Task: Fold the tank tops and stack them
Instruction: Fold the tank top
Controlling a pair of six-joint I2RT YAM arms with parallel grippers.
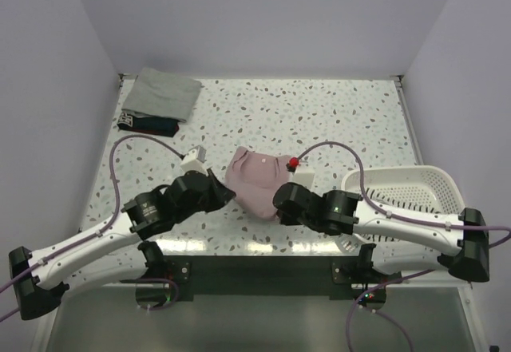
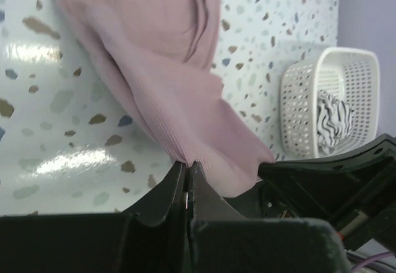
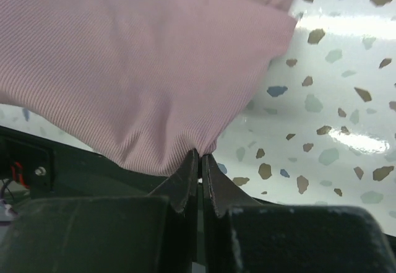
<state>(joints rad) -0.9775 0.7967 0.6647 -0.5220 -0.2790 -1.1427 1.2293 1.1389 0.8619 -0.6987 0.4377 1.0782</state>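
Speckled tabletop [image 1: 335, 112], center frame: bunched pink tank top [image 1: 257, 178]. Near hem pinched tight by left gripper [image 2: 187, 173] and right gripper [image 3: 199, 163], thin bite only. Risk: slip-out on lift, skewed fold from uneven pull

A robotics lab test cell: a left arm [image 1: 88, 244] and right arm [image 1: 407, 224] bolted at the near edge of a speckled table [image 1: 319, 112], plain pale walls [image 1: 48, 88] on 3 sides, purple cables [image 1: 117, 180] trailing, a pink top [image 1: 259, 178] and basket [image 1: 415, 180] as props.
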